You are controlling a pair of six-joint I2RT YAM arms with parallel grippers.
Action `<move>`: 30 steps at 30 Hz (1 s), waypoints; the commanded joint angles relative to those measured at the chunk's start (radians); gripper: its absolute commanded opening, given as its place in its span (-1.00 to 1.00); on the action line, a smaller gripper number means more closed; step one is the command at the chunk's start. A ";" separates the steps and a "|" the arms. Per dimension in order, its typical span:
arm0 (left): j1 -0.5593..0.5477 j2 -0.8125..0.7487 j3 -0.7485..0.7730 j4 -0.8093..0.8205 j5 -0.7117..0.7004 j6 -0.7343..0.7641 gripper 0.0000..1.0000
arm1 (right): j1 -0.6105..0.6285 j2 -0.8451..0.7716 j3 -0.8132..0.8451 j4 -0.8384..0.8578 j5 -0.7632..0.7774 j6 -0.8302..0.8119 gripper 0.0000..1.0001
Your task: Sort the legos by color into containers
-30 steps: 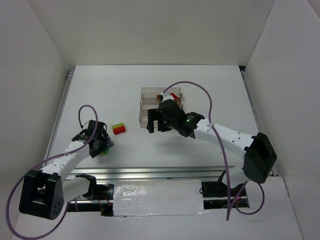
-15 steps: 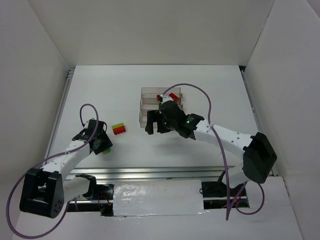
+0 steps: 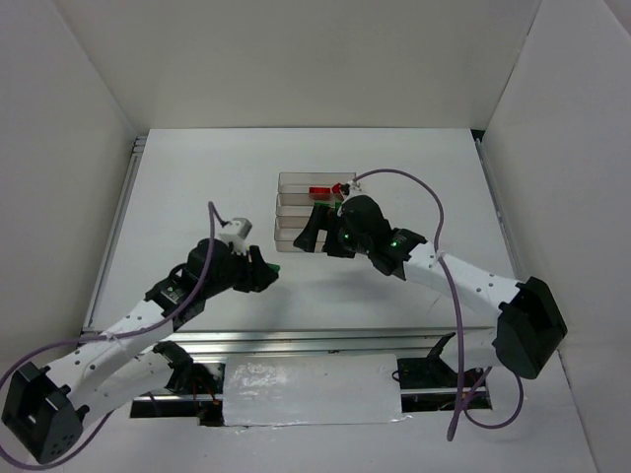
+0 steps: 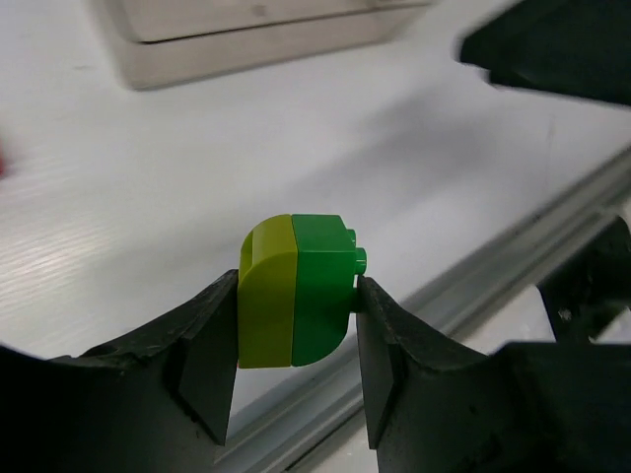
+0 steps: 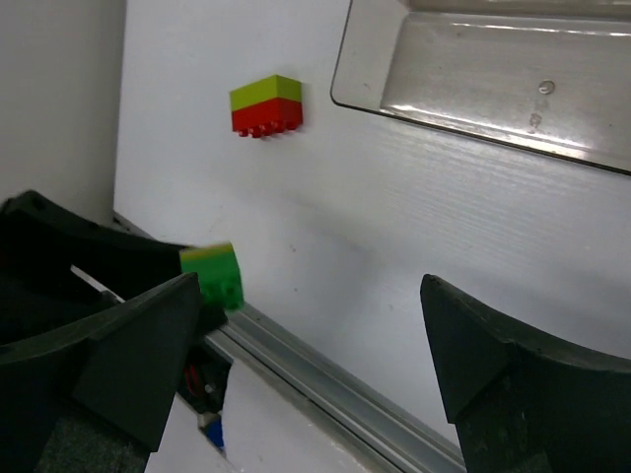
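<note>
Above the white tabletop (image 3: pixel 197 187), toward its near edge, the left gripper (image 4: pixel 297 286) clamps a small plastic brick stack (image 4: pixel 286 315), half yellow-green, half green. Farther in, the right gripper (image 5: pixel 311 286) hangs wide open and empty by the near side of three clear stepped plastic bins (image 3: pixel 288 202); red bricks (image 3: pixel 320 191) lie in the farthest bin.

Three views — one overhead, two on my wrists.
Top camera looks down from behind my bases over the whole table (image 3: pixel 197 177); left wrist sits tight on the two-colour brick (image 4: pixel 294 291), facing the containers (image 4: pixel 246 30); right wrist, farther back, shares both.
</note>
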State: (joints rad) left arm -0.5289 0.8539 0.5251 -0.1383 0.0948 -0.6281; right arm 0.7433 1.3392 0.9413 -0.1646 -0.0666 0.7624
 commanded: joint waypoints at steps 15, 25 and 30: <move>-0.359 0.023 0.061 0.312 -0.104 0.379 -1.00 | 0.042 -0.167 -0.084 0.016 -0.295 0.014 0.77; -0.411 0.043 0.099 0.325 -0.122 0.401 -1.00 | 0.068 -0.147 -0.094 0.034 -0.327 0.002 0.28; -0.419 0.040 0.101 0.327 -0.136 0.393 -1.00 | 0.070 -0.137 -0.125 0.102 -0.403 0.009 -0.07</move>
State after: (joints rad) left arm -0.9421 0.9070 0.5808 0.1131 -0.0219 -0.2569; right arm 0.8024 1.2007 0.8383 -0.1371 -0.3931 0.7746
